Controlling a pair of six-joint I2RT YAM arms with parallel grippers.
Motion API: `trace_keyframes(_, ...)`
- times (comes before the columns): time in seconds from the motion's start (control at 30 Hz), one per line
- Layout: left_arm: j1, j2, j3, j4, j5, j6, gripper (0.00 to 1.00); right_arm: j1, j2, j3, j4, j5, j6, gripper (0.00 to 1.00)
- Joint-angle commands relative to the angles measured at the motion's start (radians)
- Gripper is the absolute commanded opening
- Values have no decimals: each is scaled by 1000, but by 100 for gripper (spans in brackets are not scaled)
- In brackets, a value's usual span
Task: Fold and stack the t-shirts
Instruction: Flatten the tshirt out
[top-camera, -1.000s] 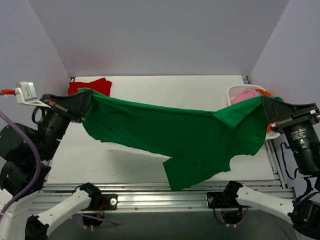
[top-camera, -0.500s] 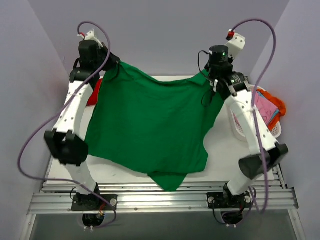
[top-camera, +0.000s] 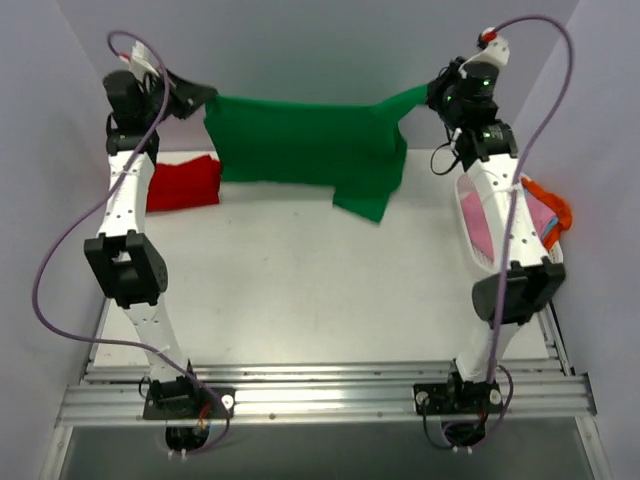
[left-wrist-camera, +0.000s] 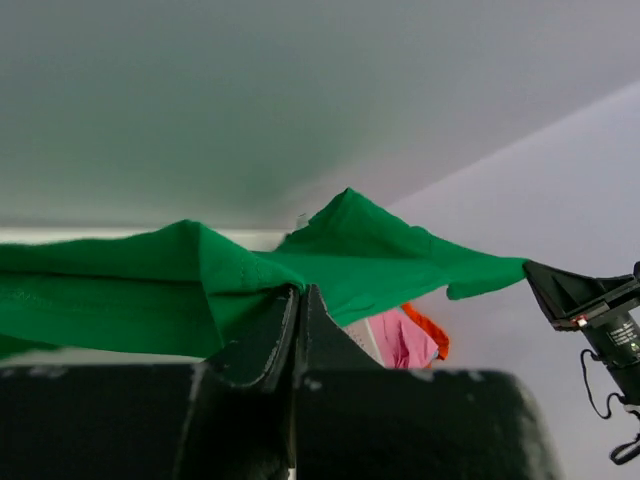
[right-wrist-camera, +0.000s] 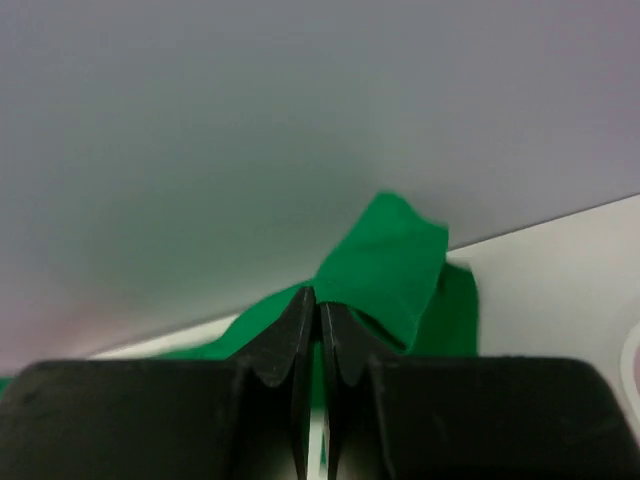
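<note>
A bright green t-shirt (top-camera: 310, 150) hangs stretched in the air at the far end of the table, held by both arms raised high. My left gripper (top-camera: 205, 97) is shut on its left corner; the left wrist view shows the green cloth (left-wrist-camera: 200, 290) pinched at the closed fingertips. My right gripper (top-camera: 428, 92) is shut on its right corner, and the green cloth (right-wrist-camera: 390, 265) is pinched there too. One flap hangs lower at the right (top-camera: 365, 200). A folded red t-shirt (top-camera: 185, 183) lies at the table's far left. Pink (top-camera: 480, 228) and orange (top-camera: 552, 205) shirts sit in the basket.
A white lattice basket (top-camera: 470, 240) stands at the table's right edge. The white table (top-camera: 320, 290) runs under the hanging shirt to the metal rail at the near edge. Grey walls enclose the back and sides. Cables loop above both arms.
Both arms have swung from low near the front up and out to the far end, swinging the already held green shirt through the air and stretching it taut against the back wall.
</note>
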Motion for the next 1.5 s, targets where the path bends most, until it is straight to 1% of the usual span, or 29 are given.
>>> trace_keyframes(0.0,-12,-439,-294,670,156,-78,2,17,-437,-318,493,-104,-43,0)
trace_keyframes(0.03,-12,-496,-364,760,148,-44,2,18,-493,-406,562,-114,-53,0)
trace_keyframes(0.07,-12,-562,-439,787,118,-19,2,21,-544,-472,606,-116,-53,0)
trace_keyframes(0.1,-15,-680,-508,802,98,11,2,21,-619,-551,630,-121,-54,0)
trace_keyframes(0.13,-30,-730,-621,786,81,80,2,24,-653,-590,633,-127,-56,0)
trace_keyframes(0.2,-57,-851,-703,708,34,166,2,32,-757,-714,630,-118,-56,0)
trace_keyframes(0.23,-79,-882,-786,640,15,232,2,32,-789,-760,628,-116,-56,0)
trace_keyframes(0.33,-136,-995,-938,588,-85,290,2,35,-917,-929,613,-110,-36,0)
trace_keyframes(0.37,-151,-1018,-1046,592,-97,289,2,35,-946,-963,596,-116,-30,0)
trace_keyframes(0.4,-159,-1056,-1107,600,-118,281,2,35,-1004,-1001,564,-130,-10,0)
trace_keyframes(0.43,-165,-1074,-1165,618,-131,265,2,37,-1038,-1091,552,-137,2,0)
trace_keyframes(0.47,-180,-1095,-1299,639,-141,257,2,40,-1078,-1144,530,-147,18,0)
trace_keyframes(0.53,-200,-1150,-1439,707,-206,220,2,47,-1219,-1257,516,-171,67,0)
trace_keyframes(0.57,-206,-1167,-1499,716,-214,205,2,55,-1274,-1357,501,-179,79,0)
trace_keyframes(0.6,-214,-1202,-1600,727,-208,191,2,58,-1379,-1391,455,-188,85,0)
trace_keyframes(0.63,-219,-1230,-1642,738,-197,164,2,61,-1429,-1411,420,-187,85,0)
trace_keyframes(0.67,-226,-1270,-1684,739,-201,154,2,58,-1478,-1401,330,-182,75,0)
trace_keyframes(0.7,-272,-1429,-1728,639,-255,162,2,58,-1566,-1332,231,-165,25,0)
trace_keyframes(0.73,-272,-1431,-1729,638,-255,162,2,55,-1567,-1278,167,-165,24,0)
trace_keyframes(0.77,-312,-1542,-1680,580,-272,171,2,53,-1586,-1219,124,-165,3,0)
trace_keyframes(0.8,-327,-1593,-1635,445,-283,201,2,49,-1587,-1151,75,-179,-38,0)
trace_keyframes(0.83,-346,-1668,-1591,404,-275,208,2,43,-1586,-1011,2,-187,-59,0)
trace_keyframes(1.0,-369,-1788,-1286,286,-197,185,2,-15,-1543,-646,-76,-283,-91,0)
trace_keyframes(1.07,-366,-1822,-1212,258,-162,183,2,-49,-1509,-492,-111,-311,-96,0)
trace_keyframes(1.1,-357,-1830,-1142,244,-155,183,2,-58,-1500,-454,-119,-318,-94,0)
trace_keyframes(1.2,-320,-1854,-1031,129,-166,217,2,-100,-1481,-399,-91,-352,-65,0)
trace_keyframes(1.23,-306,-1862,-971,103,-178,226,2,-108,-1468,-399,-73,-374,-51,0)
trace_keyframes(1.33,-254,-1859,-890,13,-210,255,2,-134,-1439,-416,-56,-377,-42,0)
trace_keyframes(1.47,-243,-1845,-889,-49,-255,265,2,-169,-1416,-468,-16,-371,-27,0)
